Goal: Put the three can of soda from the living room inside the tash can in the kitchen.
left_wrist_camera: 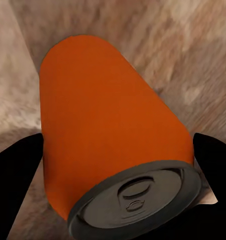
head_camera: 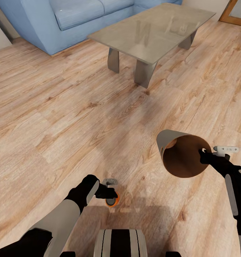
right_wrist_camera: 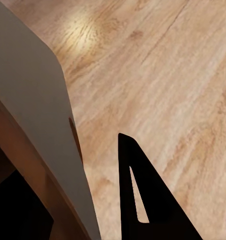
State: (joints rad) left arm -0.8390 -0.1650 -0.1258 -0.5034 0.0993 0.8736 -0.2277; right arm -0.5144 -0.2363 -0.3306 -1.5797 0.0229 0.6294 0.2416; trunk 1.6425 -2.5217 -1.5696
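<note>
the grey trash can [head_camera: 181, 155] with its brown inside hangs tilted above the wood plank floor [head_camera: 63, 121], mouth turned toward the camera, with an orange shape showing inside near its far end. the right gripper [head_camera: 206, 157] pinches its rim, one finger [right_wrist_camera: 143, 200] outside the wall [right_wrist_camera: 37, 115] and the other inside. an orange soda can [left_wrist_camera: 107, 130] with a dark grey top sits between the closed-in fingers of the left gripper [head_camera: 111, 196], low over the floor just ahead of the robot's base. a broad stretch of bare floor lies between the arms and the glass coffee table [head_camera: 152, 32], with the blue sofa [head_camera: 56, 21] beyond it. the left arm bends inward, forearm reaching forward; the right arm extends forward from the right side.
</note>
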